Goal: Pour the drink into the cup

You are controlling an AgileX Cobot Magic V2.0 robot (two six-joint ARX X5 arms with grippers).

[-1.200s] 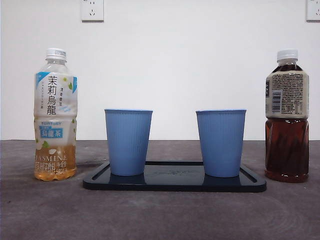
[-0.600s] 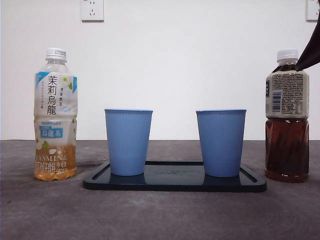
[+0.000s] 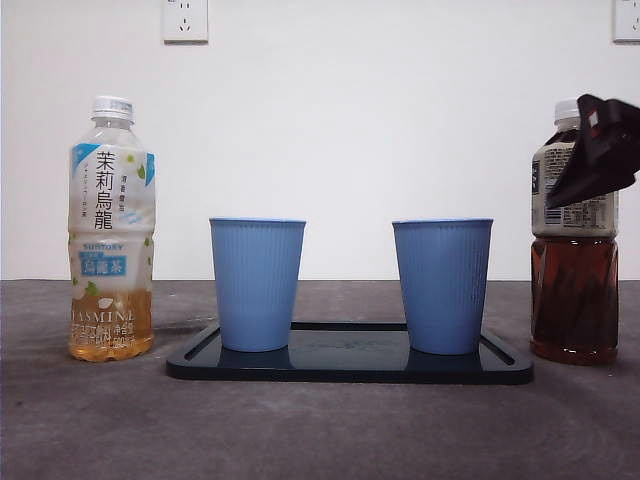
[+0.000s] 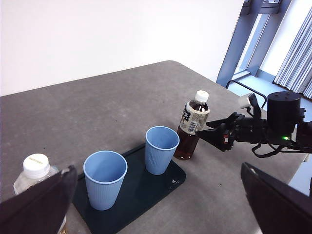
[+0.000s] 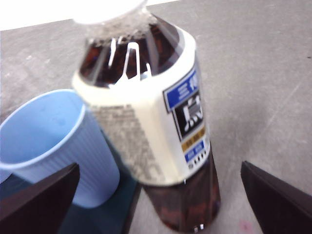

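A dark tea bottle (image 3: 573, 290) with a white cap stands at the right. A jasmine tea bottle (image 3: 111, 230) stands at the left. Two blue cups (image 3: 257, 285) (image 3: 441, 285) stand upright on a black tray (image 3: 350, 368) between them. My right gripper (image 3: 597, 150) is open in front of the dark bottle's label. In the right wrist view the gripper (image 5: 160, 165) has a jaw on each side of the bottle (image 5: 151, 122), apart from it. My left gripper (image 4: 157, 168) is open and empty, high above the table.
The left wrist view shows the right arm (image 4: 273, 131) reaching in from the table's right edge, with window frames (image 4: 253, 39) beyond it. A white wall with sockets (image 3: 185, 20) stands behind the table.
The right gripper has come into the front view from the upper right and moved down and left in front of the dark bottle's label. Bottles and cups have not moved.
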